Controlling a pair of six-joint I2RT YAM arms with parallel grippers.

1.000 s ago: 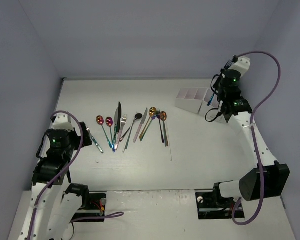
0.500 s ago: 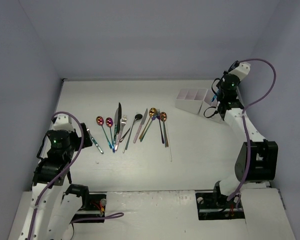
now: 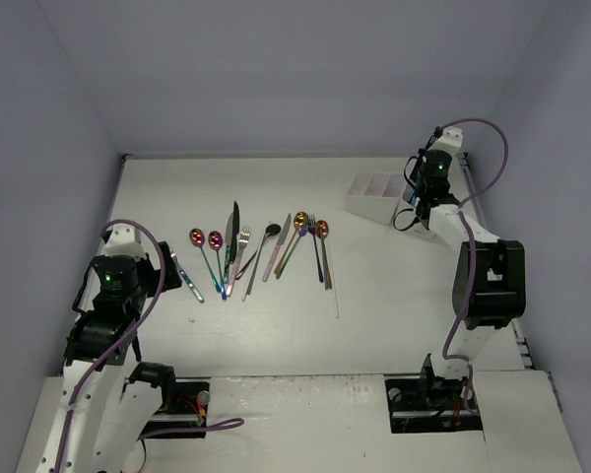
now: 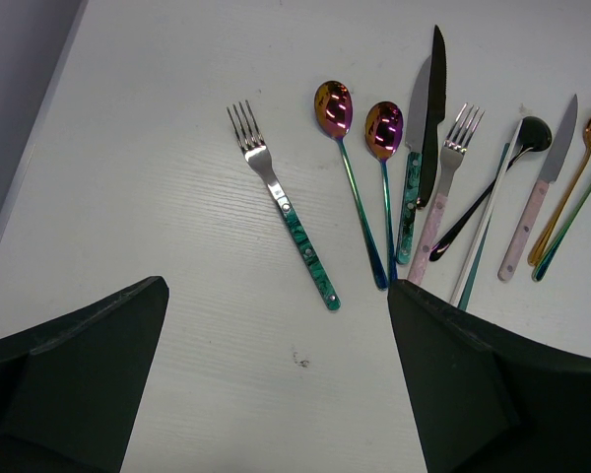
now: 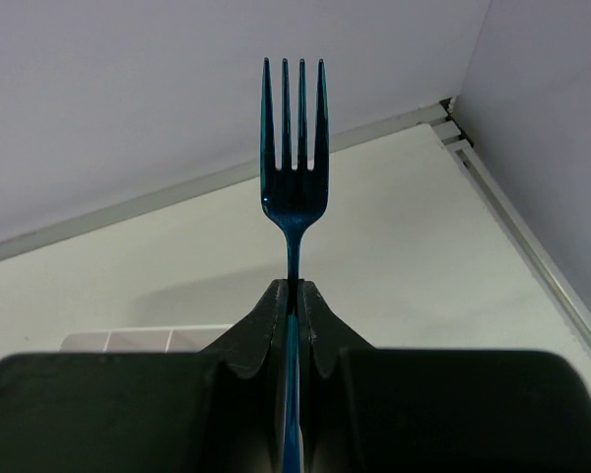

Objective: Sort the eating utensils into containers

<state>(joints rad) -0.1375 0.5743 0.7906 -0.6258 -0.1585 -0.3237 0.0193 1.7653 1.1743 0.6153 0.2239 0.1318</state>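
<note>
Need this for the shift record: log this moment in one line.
right pincer: shut on blue fork, beside containers | left pincer: open, empty | other utensils: lying on table

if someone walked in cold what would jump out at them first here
The blue fork comes first, pinched in the shut right gripper with its tines pointing out, at the far right of the table beside the white containers. Next is the colourful fan of utensils lying mid-table, with two rainbow spoons and a black knife among them.
</note>
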